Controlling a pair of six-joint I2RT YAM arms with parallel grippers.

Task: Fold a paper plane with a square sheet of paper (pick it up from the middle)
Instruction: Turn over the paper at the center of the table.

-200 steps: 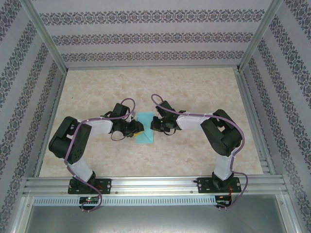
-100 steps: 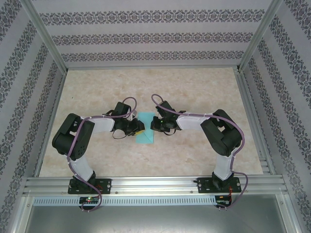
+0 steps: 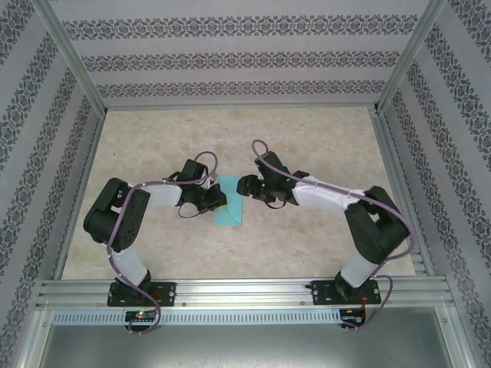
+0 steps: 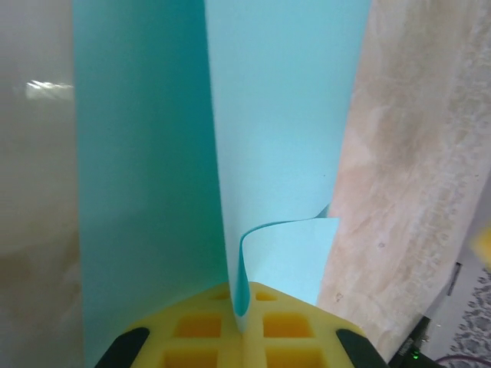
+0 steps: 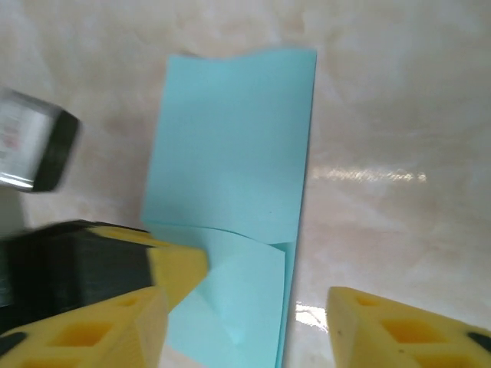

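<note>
Marbled tabletop [image 3: 322, 153]: your left claw [image 4: 239, 326] has just closed, pinching a raised flap of the half-folded square sheet of paper [image 4: 284, 115] ahead of it, while your right claw [image 5: 245, 330] has just opened above the sheet lying flat between its fingers, so I judge the hold transferred, next crease pending.

Sheet of paper [image 3: 229, 207] lies on the table [image 3: 322, 146], partly folded over itself. Left gripper [image 3: 218, 201] sits at the sheet's left edge, with a raised fold of the sheet caught between its pads. Right gripper [image 3: 244, 186] sits just beside the sheet's far right corner. Arm bases [image 3: 142, 291] stand well nearer than the sheet, one either side.
</note>
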